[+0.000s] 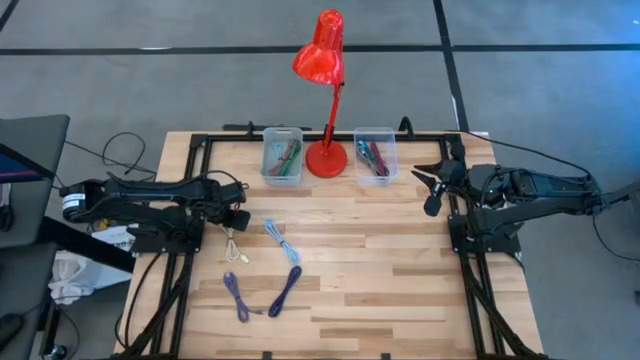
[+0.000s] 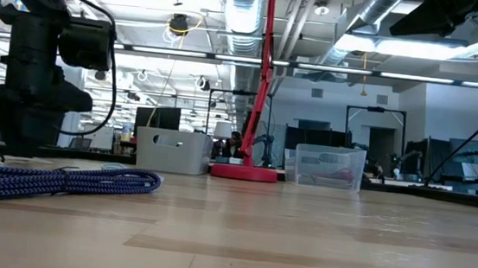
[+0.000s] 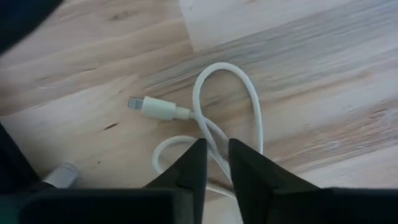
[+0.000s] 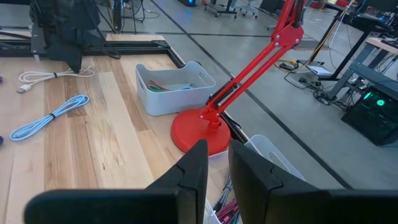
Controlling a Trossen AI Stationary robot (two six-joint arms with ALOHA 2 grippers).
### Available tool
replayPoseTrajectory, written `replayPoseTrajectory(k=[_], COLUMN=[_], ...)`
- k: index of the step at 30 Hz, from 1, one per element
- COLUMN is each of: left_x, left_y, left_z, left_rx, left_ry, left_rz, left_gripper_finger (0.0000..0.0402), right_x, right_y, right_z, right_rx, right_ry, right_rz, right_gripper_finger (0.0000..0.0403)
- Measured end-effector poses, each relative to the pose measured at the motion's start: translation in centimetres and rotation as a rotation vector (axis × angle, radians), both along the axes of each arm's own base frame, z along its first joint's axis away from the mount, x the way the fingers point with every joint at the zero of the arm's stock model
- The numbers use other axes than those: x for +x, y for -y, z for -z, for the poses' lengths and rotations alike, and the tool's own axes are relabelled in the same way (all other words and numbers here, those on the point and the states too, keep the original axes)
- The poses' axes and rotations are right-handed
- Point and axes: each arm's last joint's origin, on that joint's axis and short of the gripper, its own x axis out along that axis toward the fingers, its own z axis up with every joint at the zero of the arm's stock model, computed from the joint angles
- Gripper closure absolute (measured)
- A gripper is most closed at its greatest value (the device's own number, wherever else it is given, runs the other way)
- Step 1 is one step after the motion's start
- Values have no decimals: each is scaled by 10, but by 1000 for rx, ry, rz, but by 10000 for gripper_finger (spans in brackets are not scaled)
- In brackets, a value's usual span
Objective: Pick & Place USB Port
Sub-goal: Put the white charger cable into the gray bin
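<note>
**Left claw closing around the white cable**

Your left claw (image 3: 216,163) sits low on the tabletop (image 1: 400,260), fingers narrowly apart with the white cable (image 3: 245,106) between them. Beside it lie a blue cable (image 1: 281,240) and purple cable (image 1: 262,295). Behind stand a red lamp (image 1: 325,100) and two bins (image 1: 282,155). Your right claw (image 4: 216,163) waits, nearly together, empty.

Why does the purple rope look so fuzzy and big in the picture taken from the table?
In the low view the purple cable lies very close to the camera, so it looms large and soft; the red lamp farther back looks sharper. The high view shows that cable small and clear.
</note>
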Motion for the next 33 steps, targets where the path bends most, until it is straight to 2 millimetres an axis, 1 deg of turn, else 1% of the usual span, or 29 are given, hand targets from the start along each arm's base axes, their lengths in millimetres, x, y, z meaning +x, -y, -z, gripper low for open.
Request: replayPoseTrajectory(k=[4, 5, 13, 20, 27, 29, 33], left_x=[0, 0, 1, 8, 15, 19, 26], left_y=[0, 0, -1, -4, -9, -10, -14], left_z=[0, 0, -1, -10, -35, -47, -76], left_rx=[6, 8, 55, 173, 312, 362, 460], left_ry=[-1, -2, 14, 155, 221, 238, 289], left_rz=[17, 25, 101, 138, 184, 195, 233], left_gripper_finger=[384, 392, 397, 399, 400, 400, 400], right_x=[0, 0, 0, -1, -1, -1, -1], right_y=[0, 0, 0, 0, 0, 0, 0], right_z=[0, 0, 0, 2, 2, 2, 2], right_rx=[0, 0, 0, -2, -2, -2, -1], right_ry=[0, 0, -3, -28, -28, -28, -28], right_rz=[0, 0, 0, 1, 1, 1, 1], right_gripper_finger=[345, 345, 345, 345, 345, 345, 345])
